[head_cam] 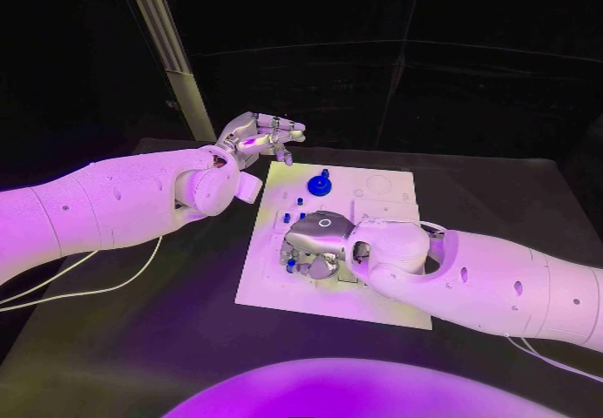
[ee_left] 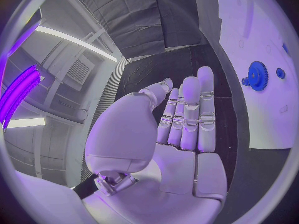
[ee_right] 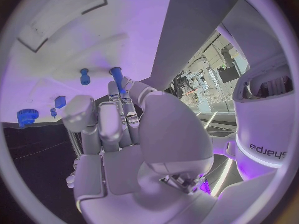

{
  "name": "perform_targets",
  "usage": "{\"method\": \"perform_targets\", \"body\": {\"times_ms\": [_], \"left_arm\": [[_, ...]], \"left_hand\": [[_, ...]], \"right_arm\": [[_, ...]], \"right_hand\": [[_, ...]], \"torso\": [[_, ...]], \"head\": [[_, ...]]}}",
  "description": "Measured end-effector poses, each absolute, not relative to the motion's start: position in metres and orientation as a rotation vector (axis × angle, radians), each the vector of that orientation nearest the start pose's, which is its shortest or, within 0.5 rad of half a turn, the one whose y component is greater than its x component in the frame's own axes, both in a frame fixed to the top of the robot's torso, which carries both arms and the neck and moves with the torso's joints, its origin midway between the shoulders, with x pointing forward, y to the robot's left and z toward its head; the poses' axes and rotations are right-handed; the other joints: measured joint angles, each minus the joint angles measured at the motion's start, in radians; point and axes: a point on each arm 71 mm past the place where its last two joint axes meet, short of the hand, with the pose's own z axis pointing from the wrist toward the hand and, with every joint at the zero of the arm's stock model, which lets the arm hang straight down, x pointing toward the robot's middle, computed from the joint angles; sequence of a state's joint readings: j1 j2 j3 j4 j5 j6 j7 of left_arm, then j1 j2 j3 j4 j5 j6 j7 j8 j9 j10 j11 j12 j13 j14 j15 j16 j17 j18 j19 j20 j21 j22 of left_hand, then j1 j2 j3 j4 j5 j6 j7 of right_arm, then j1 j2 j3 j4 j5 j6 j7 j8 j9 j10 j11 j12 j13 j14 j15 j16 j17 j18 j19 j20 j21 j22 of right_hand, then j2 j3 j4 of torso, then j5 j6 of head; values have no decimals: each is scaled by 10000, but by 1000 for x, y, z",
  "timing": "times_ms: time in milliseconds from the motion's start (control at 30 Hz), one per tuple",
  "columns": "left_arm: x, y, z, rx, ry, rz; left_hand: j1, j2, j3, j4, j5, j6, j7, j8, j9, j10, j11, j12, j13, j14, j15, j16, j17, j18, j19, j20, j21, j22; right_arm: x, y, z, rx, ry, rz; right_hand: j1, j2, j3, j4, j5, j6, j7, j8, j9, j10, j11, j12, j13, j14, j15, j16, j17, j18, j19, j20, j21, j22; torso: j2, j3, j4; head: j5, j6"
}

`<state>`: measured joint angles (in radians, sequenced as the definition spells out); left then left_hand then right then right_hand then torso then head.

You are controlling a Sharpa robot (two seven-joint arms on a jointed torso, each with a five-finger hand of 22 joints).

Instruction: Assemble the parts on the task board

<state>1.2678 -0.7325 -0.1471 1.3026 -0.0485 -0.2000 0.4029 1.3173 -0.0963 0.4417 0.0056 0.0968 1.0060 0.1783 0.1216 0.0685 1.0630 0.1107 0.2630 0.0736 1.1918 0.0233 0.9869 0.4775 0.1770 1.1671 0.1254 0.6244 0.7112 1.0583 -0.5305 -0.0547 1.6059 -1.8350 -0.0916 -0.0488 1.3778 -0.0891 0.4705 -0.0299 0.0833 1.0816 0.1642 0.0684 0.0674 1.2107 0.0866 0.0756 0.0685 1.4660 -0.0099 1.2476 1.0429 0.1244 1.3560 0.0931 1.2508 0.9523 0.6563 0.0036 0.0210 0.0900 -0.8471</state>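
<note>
Right hand (head_cam: 321, 239) over the middle of the task board (head_cam: 389, 305), fingertips (ee_right: 116, 92) opening around a blue peg (ee_right: 116, 77); whether it is gripped cannot be told. Left hand (head_cam: 258, 135) hovers open, beyond the board's far corner, near the blue gear (head_cam: 321, 184). A vertical, steady pinch would suit.

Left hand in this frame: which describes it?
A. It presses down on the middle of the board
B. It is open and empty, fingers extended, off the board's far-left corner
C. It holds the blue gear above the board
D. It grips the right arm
B: the left hand hangs with fingers out and nothing in it, beyond the task board's edge, while the blue gear sits on the board apart from it.
</note>
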Motion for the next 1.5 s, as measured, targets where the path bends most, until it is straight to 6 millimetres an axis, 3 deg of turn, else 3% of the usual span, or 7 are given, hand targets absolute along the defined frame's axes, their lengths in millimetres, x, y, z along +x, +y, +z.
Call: {"method": "perform_targets", "body": {"times_ms": [200, 467, 633, 800, 1167, 1333, 1500], "left_arm": [[526, 215, -193, -9976, 14943, -14953], [526, 216, -193, -9984, 14947, -14944], [526, 217, -193, -9999, 14944, -14915], [526, 220, -193, -10028, 14931, -14858], [526, 223, -193, -10061, 14926, -14803], [525, 222, -193, -10055, 14946, -14837], [525, 223, -193, -10059, 14950, -14845]], "left_hand": [[0, 0, 0, 0, 0, 0, 0, 0, 0, 0, 0, 0, 0, 0, 0, 0, 0, 0, 0, 0, 0, 1], [0, 0, 0, 0, 0, 0, 0, 0, 0, 0, 0, 0, 0, 0, 0, 0, 1, 1, 0, 0, 0, 2], [0, 0, 0, 0, 0, 0, 0, 0, 0, 0, 0, 0, 0, 0, 0, 0, 1, 0, 0, 0, 0, 3], [0, 0, 0, 0, 0, 0, 0, 0, 0, 0, 0, 0, 0, 0, 0, 0, 1, 0, 0, 0, 0, 3], [0, 0, 0, 0, 0, 0, 0, 0, 0, 0, 0, 0, 0, 0, 0, 0, 2, 0, 0, 0, 0, 5], [0, 0, 0, 0, 0, 0, 0, 42, 0, 0, 0, 0, 0, 0, 0, 0, -19, 0, 0, 0, 0, -12], [0, 0, 0, 0, 0, 0, 0, 41, 0, 0, 0, 0, 0, 0, 0, 0, -21, 0, 0, 0, 0, -14]], "right_arm": [[390, -18, -240, -8066, 16698, 9071], [393, -26, -236, -7406, 15939, 9160], [392, -44, -228, -6648, 15380, 9441], [394, -84, -214, -5422, 15364, 9529], [396, -174, -194, -2067, 16768, 8958], [397, -205, -197, -853, 17578, 7917], [400, -228, -204, 44, 18458, 6477]], "right_hand": [[-454, -437, -699, 193, 16, -1725, 377, -53, -54, -2044, 447, -180, -94, -175, 410, -908, -1241, 0, -757, 356, -1120, -1761], [-476, -460, -1773, 383, 75, -3001, 366, -47, -61, -2785, 545, -3, -38, -477, 492, -1587, -2216, 315, -1268, 444, -2062, -3084], [-352, -336, -2169, 481, 158, -2291, 378, 12, 7, -2393, 456, 411, 25, -471, 487, -1543, -2191, 315, -1223, 398, -2064, -3021], [-292, -166, -2338, 596, 382, -1584, 304, 157, 78, -1607, 325, 881, 53, -186, 335, -1068, -1603, 315, -756, 338, -1569, -2277], [-586, -228, -2846, 1104, 797, -816, -173, 391, 100, 692, -271, 1963, 572, -7, -89, 651, 777, -87, 413, -87, 329, 685], [-1531, -360, -3698, 1957, 1675, -563, -425, 654, 130, 1609, -554, 3240, 1666, 7, -317, 780, 865, -244, 672, -346, 817, 1452], [-1995, -178, -4605, 3011, 1523, -425, -564, 1060, 281, 1641, -708, 5986, 4699, 9, -459, 1086, 1250, -401, 793, -467, 1154, 2015]], "torso": [[-4, 0, -2], [-5, 5, -2], [-7, 12, -6], [-30, 2, -21], [-92, -20, -130], [-119, -40, -179], [-126, -46, -221]], "head": [[-15, 24], [-105, 76], [-111, 113], [-191, 171], [-566, 254], [-814, 279], [-938, 296]]}}
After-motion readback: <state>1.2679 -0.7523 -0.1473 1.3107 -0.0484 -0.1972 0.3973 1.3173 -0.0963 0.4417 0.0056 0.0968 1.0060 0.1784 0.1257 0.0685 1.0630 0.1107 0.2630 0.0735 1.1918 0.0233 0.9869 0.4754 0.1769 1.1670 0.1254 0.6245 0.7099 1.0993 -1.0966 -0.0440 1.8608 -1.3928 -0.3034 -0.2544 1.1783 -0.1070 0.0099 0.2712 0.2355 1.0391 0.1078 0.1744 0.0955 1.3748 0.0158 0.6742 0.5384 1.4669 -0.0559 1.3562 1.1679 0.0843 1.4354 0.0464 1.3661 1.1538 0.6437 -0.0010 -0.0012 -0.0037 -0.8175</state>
